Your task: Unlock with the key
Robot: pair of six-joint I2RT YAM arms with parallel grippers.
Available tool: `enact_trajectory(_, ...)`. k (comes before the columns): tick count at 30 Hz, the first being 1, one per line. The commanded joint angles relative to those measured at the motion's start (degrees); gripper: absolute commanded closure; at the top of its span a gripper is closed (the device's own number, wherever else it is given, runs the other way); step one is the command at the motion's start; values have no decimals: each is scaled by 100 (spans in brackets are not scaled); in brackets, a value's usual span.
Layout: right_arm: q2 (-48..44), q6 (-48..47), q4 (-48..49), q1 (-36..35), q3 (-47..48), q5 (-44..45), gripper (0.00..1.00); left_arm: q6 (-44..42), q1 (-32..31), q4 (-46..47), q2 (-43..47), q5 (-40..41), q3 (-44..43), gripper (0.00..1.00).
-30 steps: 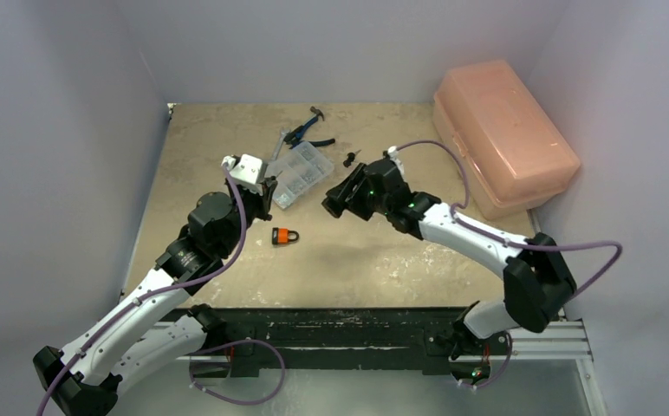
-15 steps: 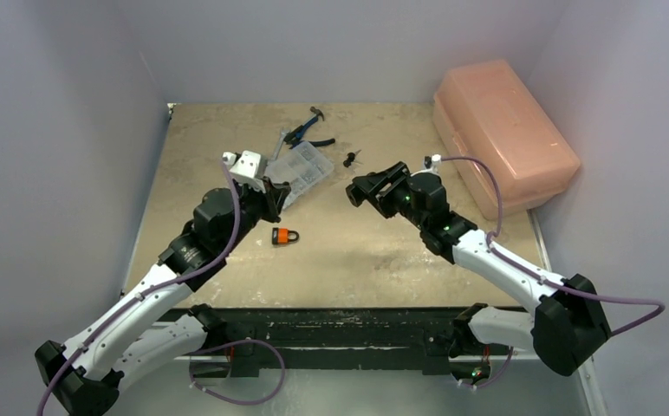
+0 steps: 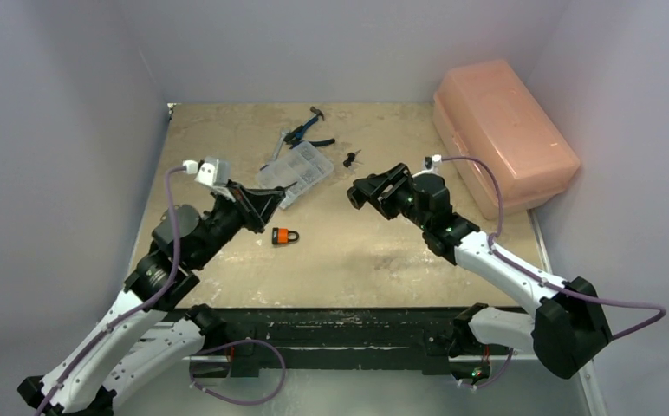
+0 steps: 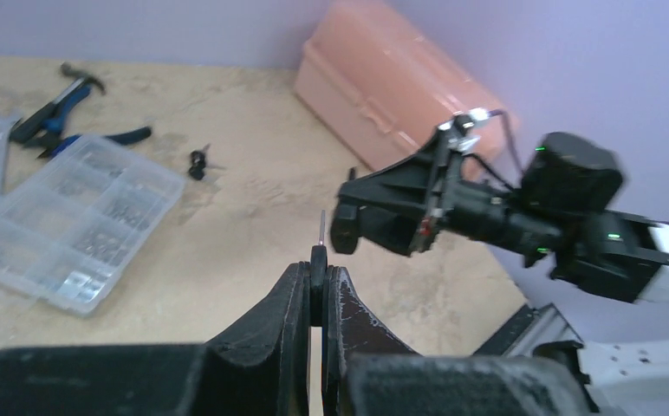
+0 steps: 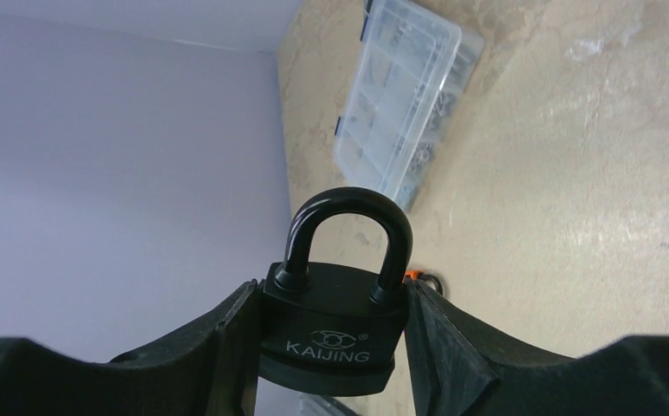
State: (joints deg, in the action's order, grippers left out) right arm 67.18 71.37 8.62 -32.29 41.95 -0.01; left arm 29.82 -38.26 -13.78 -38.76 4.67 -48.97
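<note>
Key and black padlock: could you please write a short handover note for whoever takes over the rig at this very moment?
Left gripper: shut on the key, blade sticking out in front.
Right gripper: shut on the body of the black padlock, shackle closed, held above the table.
Also there: an orange padlock lies on the table between the arms, not held.
Done: key and black padlock are both picked up and face each other, with a gap between them.
Left: close the gap, insert the key (keyhole not visible), turn it, open the shackle.
</note>
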Motion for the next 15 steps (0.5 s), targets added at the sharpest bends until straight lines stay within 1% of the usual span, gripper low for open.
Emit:
enact_trajectory(1,-195,831,1417,16,-229,-282,100,-68,31,490,140,-835,140,100)
enact_trajectory(3,-142,819,1519,13,-154,-328,100,-79,30,403,113,-883,139,100)
enact_trajectory(7,-217,783,1985,14,-249,-345,100,104,29,625,52,-1223,304,100)
enact_trajectory(9,-313,1093,2231,13,-501,-219,100,223,30,711,-95,-1308,399,100)
enact_trajectory(12,-362,1708,2686,16,-842,-93,100,630,32,754,-283,-1015,676,100)
enact_trajectory(14,-343,1759,2817,13,-858,-280,100,868,37,1141,-307,-1024,1003,100)
enact_trajectory(15,-347,1755,2813,17,-855,-353,100,1015,25,1487,-303,-1084,1185,100)
